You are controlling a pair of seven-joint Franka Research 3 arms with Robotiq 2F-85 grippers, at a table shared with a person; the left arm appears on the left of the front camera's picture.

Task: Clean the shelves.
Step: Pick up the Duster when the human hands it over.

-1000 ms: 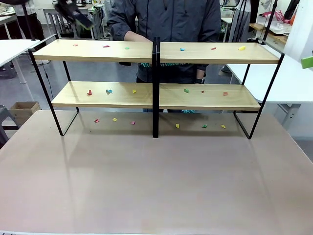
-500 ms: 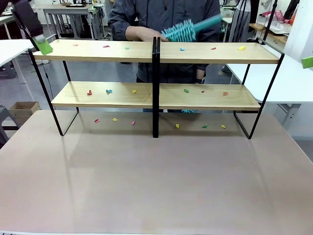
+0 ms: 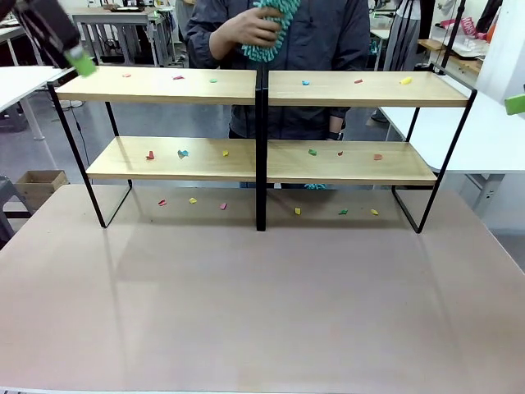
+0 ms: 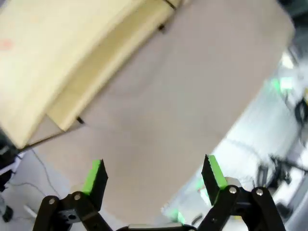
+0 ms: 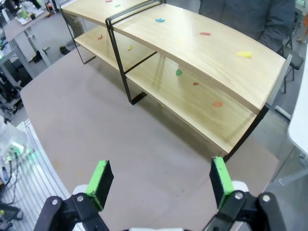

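From the front, the shelves (image 3: 164, 84) stand at the far side of the tabletop (image 3: 262, 312), with coloured scraps (image 3: 182, 153) on both boards. A person's hand (image 3: 246, 30) holds a teal duster (image 3: 269, 49). Left wrist: the left pincer (image 4: 154, 175) gapes empty by the shelf end. Right wrist: the right pincer (image 5: 161, 180) is also apart. The duster is best gripped squarely by its handle.

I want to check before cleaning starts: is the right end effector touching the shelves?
Apart. In the right wrist view the open right end effector hangs above the table, whose bare surface lies between its fingertips and the shelves.
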